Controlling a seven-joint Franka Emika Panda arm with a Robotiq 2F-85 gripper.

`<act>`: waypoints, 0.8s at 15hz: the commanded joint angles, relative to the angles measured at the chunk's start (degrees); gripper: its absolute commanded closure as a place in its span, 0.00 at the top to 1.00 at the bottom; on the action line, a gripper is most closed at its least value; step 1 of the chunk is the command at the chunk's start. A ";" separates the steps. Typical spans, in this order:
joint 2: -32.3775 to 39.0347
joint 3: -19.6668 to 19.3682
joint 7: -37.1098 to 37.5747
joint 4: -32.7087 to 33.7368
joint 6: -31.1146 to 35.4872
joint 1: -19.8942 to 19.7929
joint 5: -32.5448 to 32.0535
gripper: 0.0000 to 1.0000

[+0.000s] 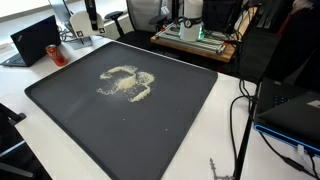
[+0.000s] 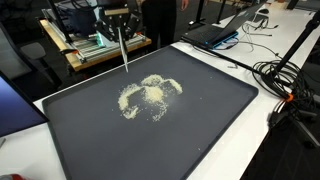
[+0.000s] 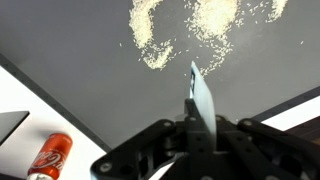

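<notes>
A pile of pale grains [image 1: 127, 82] lies scattered in loops in the middle of a large black mat [image 1: 150, 135]; it shows in both exterior views [image 2: 150, 95]. My gripper [image 2: 118, 16] is shut on a thin flat white blade [image 2: 123, 45] that points down toward the mat's [image 2: 190, 140] far edge, short of the grains. In the wrist view the jaws [image 3: 196, 128] clamp the blade [image 3: 203, 98]. Its tip is in the air by the mat's far edge, well away from the grains [image 3: 150, 40].
A red soda can [image 1: 57, 55] stands off the mat's corner and lies at the bottom left of the wrist view [image 3: 50, 158]. Laptops [image 1: 35, 38] [image 2: 215, 35] sit on the white table. Black cables [image 2: 290, 85] trail along one side. A wooden bench with equipment [image 2: 95, 45] stands behind.
</notes>
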 commanded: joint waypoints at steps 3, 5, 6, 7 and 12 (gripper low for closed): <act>8.54 0.80 -12.04 5.11 -0.80 -5.22 14.50 0.01; 10.25 1.36 -16.52 4.92 -0.72 -7.76 20.35 0.01; 10.82 1.75 -18.99 4.88 -1.14 -9.16 23.73 0.01; 11.52 2.03 -20.77 4.57 -0.89 -10.50 27.22 0.01; 14.77 2.72 -26.04 3.98 0.15 -15.11 39.97 0.01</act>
